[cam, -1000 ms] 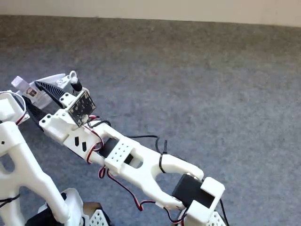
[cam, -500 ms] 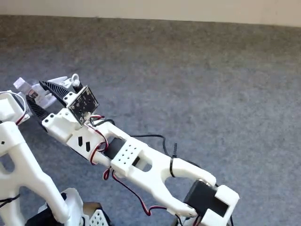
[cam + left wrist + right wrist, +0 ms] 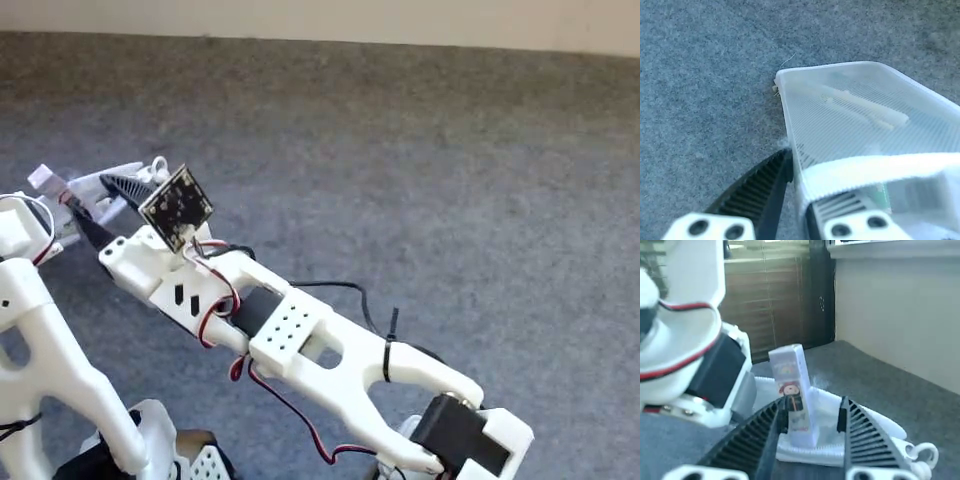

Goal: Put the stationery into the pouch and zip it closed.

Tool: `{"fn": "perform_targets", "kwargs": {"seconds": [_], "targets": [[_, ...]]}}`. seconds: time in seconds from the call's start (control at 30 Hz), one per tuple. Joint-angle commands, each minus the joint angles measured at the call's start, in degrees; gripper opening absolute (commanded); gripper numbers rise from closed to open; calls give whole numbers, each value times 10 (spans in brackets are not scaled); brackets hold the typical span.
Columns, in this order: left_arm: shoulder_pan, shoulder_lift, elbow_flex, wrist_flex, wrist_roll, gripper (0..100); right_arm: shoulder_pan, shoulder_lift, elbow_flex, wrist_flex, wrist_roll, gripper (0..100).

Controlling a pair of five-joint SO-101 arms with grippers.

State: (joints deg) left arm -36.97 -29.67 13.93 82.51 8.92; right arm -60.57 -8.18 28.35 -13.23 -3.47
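Note:
A translucent mesh pouch (image 3: 855, 125) hangs off the carpet, with pale stationery showing dimly inside it. My left gripper (image 3: 797, 167) is shut on the pouch's edge near its white zip band. In the high view the pouch (image 3: 85, 190) is at the far left. A small white box with a cartoon print (image 3: 792, 390) stands upright in the pouch's mouth (image 3: 840, 440). My right gripper (image 3: 810, 412) is open around the box. One finger touches the box and the other stands clear of it. The box's top (image 3: 45, 178) pokes out past the right gripper (image 3: 105, 190).
Grey carpet (image 3: 430, 180) covers the table, bare to the right and far side. The left arm's white body (image 3: 30, 310) fills the near-left corner. The right arm (image 3: 300, 335) lies diagonally across the near middle. A pale wall (image 3: 400, 20) runs along the back.
The right arm's elbow and forearm have swung down and to the right, and its wrist has tilted. Its gripper stays at the pouch's mouth. The pouch and box have barely shifted.

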Motion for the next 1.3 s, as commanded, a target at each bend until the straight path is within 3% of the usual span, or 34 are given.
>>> {"fn": "perform_targets", "kwargs": {"seconds": [0.0,0.07,0.3,0.63,1.03,1.27], "targets": [[1,-2,-1,-7,-4,11,8,-35,-11,7,3,50],[1,-2,-1,-7,-4,11,9,-30,-21,9,3,3],[0,-2,-1,-5,-4,11,10,-23,-45,14,4,5],[0,-2,-1,-4,-4,11,11,57,-215,245,3,5],[0,-2,-1,-4,-4,11,38,-22,-230,374,5,9],[0,-2,-5,-4,-4,11,38,-31,-230,385,6,9]]}}
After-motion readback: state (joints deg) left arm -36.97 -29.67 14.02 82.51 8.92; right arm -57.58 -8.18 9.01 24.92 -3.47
